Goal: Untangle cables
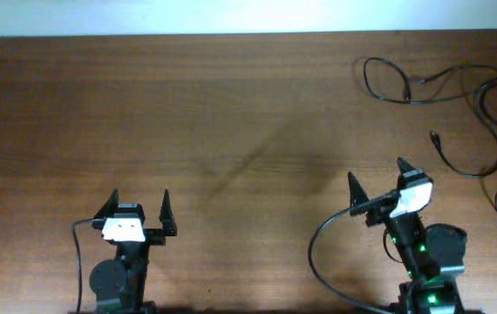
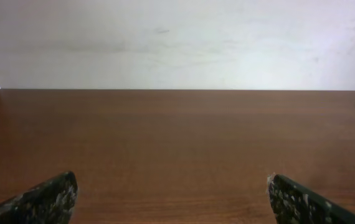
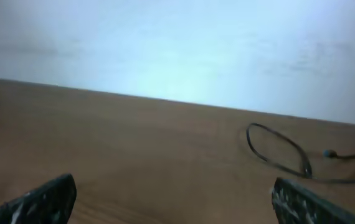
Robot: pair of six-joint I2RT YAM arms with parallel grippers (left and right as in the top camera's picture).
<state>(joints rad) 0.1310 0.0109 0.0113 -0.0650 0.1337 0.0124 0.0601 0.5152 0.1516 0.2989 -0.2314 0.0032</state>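
The left arm's fingers (image 1: 166,214) are spread wide and released, with nothing between them. They sit close to the near edge of the surface, left of its middle. The right arm's fingers (image 1: 354,187) are parted just as wide and hold nothing. They sit toward the right end of the near edge and are turned slightly toward the far left.

The thin black cables (image 1: 408,90) lie in loose loops in the far right corner, well apart from both arms. One small plug end (image 1: 434,138) points back toward the right arm, and some strands run off the right edge.

Only the overhead view takes in that whole spread. The right wrist view, between its own blurred dark fingers (image 3: 40,202), catches a single oval loop of cable (image 3: 306,167) on the right and a small plug (image 3: 330,153) beside it. The left wrist view shows its speckled dark fingers (image 2: 302,202) at the bottom corners and only bare wood ahead, with no cable.

The brown wood-grain surface (image 1: 231,105) runs to a pale, plain wall (image 2: 177,43) along its far edge.
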